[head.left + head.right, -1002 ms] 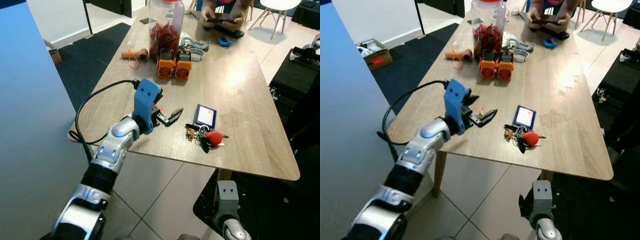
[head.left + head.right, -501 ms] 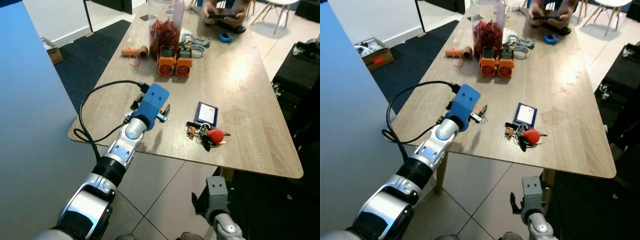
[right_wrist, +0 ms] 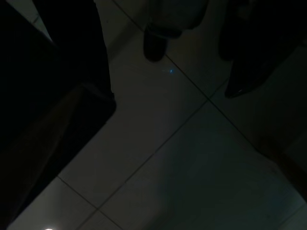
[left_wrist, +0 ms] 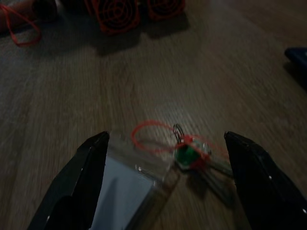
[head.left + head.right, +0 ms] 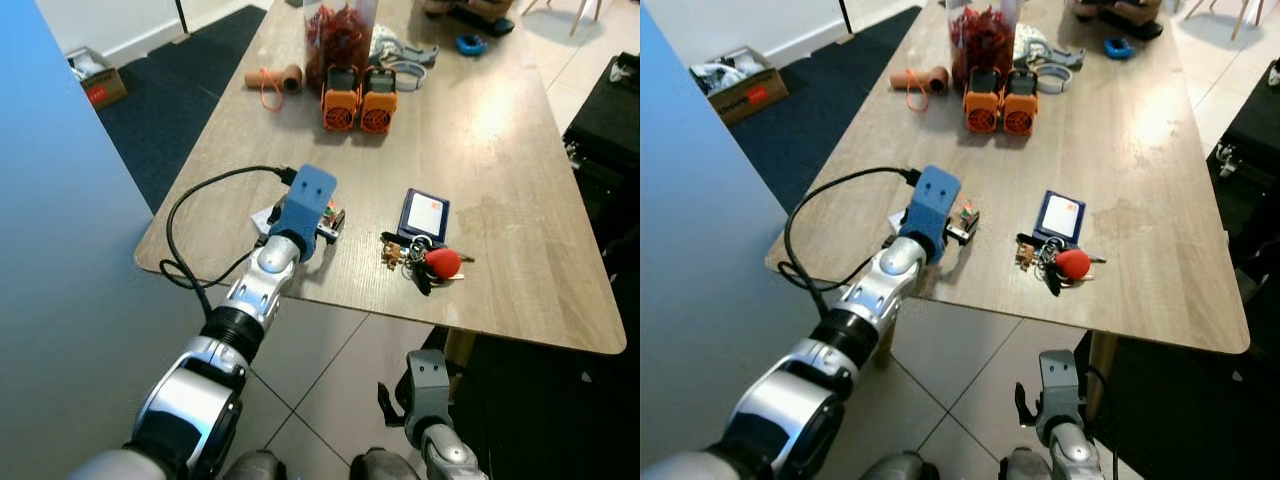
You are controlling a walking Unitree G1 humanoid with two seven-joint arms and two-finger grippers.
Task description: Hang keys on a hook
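Observation:
A small key set with a green tag and a thin red loop lies on the wooden table, next to a clear plastic card sleeve. My left gripper hangs low over them, open, with the keys and sleeve between its black fingers and nothing held. From the head, that gripper sits under its blue wrist mount near the table's front left. A second key bunch with a red ball lies further right beside a blue card wallet. My right arm hangs idle below the table edge.
At the table's far end stand a jar of red things, two orange devices and a cardboard tube with an orange loop. A black cable loops off the front left corner. A blue wall stands close on the left.
My left gripper has turned downward and dropped from above the table to just over the small key set. The head view has shifted, so the things on the table sit slightly higher in it.

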